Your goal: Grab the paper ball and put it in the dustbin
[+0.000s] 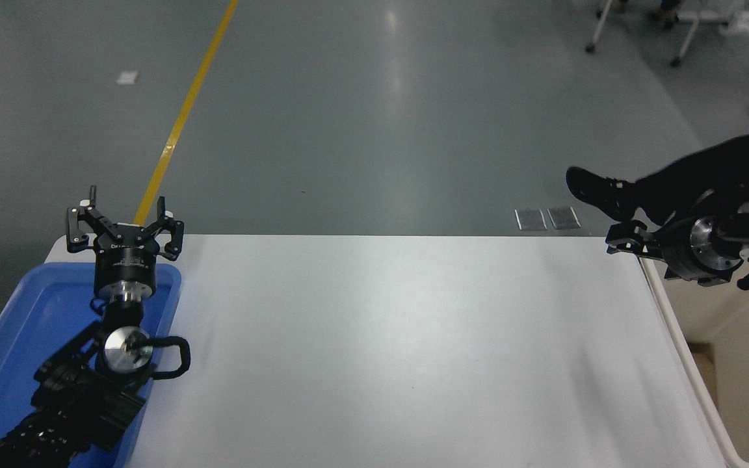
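Note:
The dustbin (679, 331), a cream-white bin with a thick rim, stands off the table's right edge and is cut off by the picture's border. No paper ball shows anywhere; a tan-brown patch (701, 354) lies low inside the bin, and I cannot tell what it is. My right gripper (623, 242) hovers open and empty above the table's far right corner, just left of the bin's rim and pointing left. Over the far end of the blue tray, my left gripper (125, 221) is parked open and holds nothing.
A shallow blue tray (4, 338) sits at the table's left edge under the left arm. A person's dark-clad legs and black shoe (592, 192) are just beyond the table's far right corner, close behind my right gripper.

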Motion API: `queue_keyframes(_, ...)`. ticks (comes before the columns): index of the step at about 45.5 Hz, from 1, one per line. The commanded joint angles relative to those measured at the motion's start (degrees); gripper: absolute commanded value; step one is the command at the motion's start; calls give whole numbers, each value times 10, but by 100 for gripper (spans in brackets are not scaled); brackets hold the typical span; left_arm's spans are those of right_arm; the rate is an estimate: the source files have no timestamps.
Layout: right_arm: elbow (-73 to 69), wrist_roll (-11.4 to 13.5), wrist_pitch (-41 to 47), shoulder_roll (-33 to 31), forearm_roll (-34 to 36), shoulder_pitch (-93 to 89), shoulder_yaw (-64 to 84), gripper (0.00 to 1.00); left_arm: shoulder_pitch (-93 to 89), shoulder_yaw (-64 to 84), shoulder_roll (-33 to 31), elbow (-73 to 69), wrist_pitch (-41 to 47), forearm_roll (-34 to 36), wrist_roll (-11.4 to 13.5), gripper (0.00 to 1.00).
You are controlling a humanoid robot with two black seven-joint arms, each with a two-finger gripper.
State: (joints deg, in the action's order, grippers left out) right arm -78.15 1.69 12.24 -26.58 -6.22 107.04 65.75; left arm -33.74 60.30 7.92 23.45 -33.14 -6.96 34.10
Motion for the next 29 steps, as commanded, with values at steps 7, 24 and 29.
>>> queue_keyframes(7, -217, 0, 68, 95, 1, 238, 19, 100, 0, 0, 0, 0, 0, 0, 0, 99)
queue_keyframes(24, -219, 2, 212, 92, 69, 296, -43, 100, 1, 0, 0, 0, 0, -1, 0, 99)
queue_keyframes(29, -219, 2, 212, 89, 70, 292, -38, 100, 1, 0, 0, 0, 0, 0, 0, 99)
